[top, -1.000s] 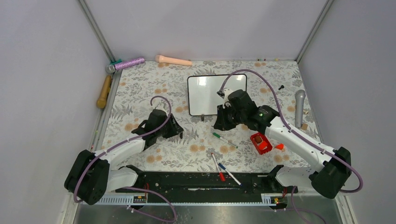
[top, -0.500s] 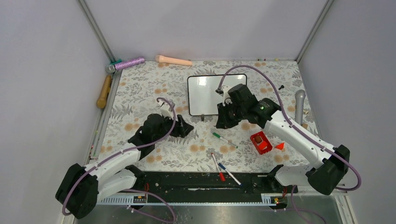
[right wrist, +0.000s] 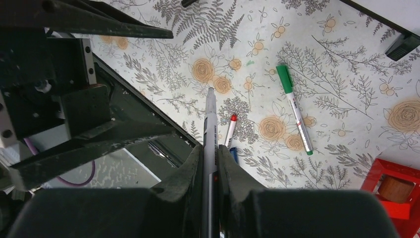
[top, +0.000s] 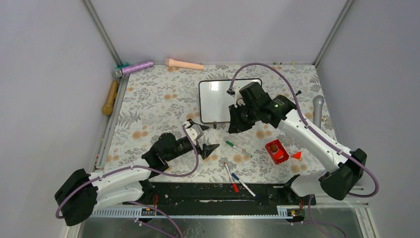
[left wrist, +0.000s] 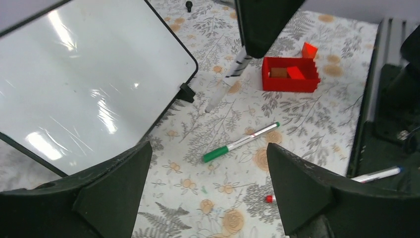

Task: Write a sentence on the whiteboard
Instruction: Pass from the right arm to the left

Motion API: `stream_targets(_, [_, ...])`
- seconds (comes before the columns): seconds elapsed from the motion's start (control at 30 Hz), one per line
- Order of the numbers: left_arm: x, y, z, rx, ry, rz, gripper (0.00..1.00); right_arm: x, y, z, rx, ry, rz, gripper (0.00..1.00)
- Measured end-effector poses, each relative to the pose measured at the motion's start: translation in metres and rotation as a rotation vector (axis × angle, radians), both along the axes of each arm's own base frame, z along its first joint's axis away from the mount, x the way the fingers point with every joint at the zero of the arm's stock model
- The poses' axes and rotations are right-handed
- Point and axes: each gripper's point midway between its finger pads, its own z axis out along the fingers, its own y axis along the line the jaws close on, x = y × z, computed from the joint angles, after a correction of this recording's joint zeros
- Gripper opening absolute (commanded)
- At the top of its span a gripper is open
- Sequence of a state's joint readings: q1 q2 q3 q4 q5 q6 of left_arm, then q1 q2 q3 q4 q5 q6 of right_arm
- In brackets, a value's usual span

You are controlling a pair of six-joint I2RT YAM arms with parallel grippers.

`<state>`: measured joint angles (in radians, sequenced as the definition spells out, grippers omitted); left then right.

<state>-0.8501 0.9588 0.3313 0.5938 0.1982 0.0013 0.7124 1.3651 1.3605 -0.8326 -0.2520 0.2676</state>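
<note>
The whiteboard (top: 218, 99) stands at the back centre of the floral table, propped on two little black feet. Its glossy face (left wrist: 89, 79) is blank, and the sentence is not in view. My right gripper (top: 236, 121) hovers at the board's lower right corner, shut on a grey-white marker (right wrist: 210, 114) that points down at the table. The same marker (left wrist: 233, 74) hangs beside the board's foot, its tip well above the cloth. My left gripper (top: 207, 146) is raised over the table in front of the board. It (left wrist: 208, 148) is open and holds nothing.
A green marker (top: 237, 148) lies between the grippers. Red (top: 231, 177) and blue (top: 242, 184) markers lie near the front rail. A red box (top: 276, 151) with blocks sits at the right, a grey microphone (top: 317, 114) beyond it. More toys line the back left edge.
My left arm has swung right and toward the table's centre, and its gripper has opened wide. My right arm has shifted slightly back toward the board, still holding the marker.
</note>
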Motion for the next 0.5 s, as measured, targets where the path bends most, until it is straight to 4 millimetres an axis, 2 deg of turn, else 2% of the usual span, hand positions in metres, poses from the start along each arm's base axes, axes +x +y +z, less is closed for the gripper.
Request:
stream_targets(0.07, [-0.001, -0.002, 0.000, 0.034, -0.065, -0.020, 0.82, 0.001, 0.002, 0.003, 0.003, 0.004, -0.002, 0.00])
stream_targets(0.27, [-0.003, -0.011, 0.002, 0.089, -0.185, -0.078, 0.82, -0.008, 0.006, 0.005, 0.026, 0.046, 0.027, 0.00])
stream_targets(0.43, [-0.002, -0.024, 0.006, 0.113, -0.222, -0.125, 0.73, -0.016, 0.010, 0.004, 0.047, 0.090, 0.057, 0.00])
stream_targets(0.5, [-0.001, -0.028, 0.010, 0.111, -0.230, -0.134, 0.67, -0.018, 0.012, 0.004, 0.053, 0.102, 0.065, 0.00])
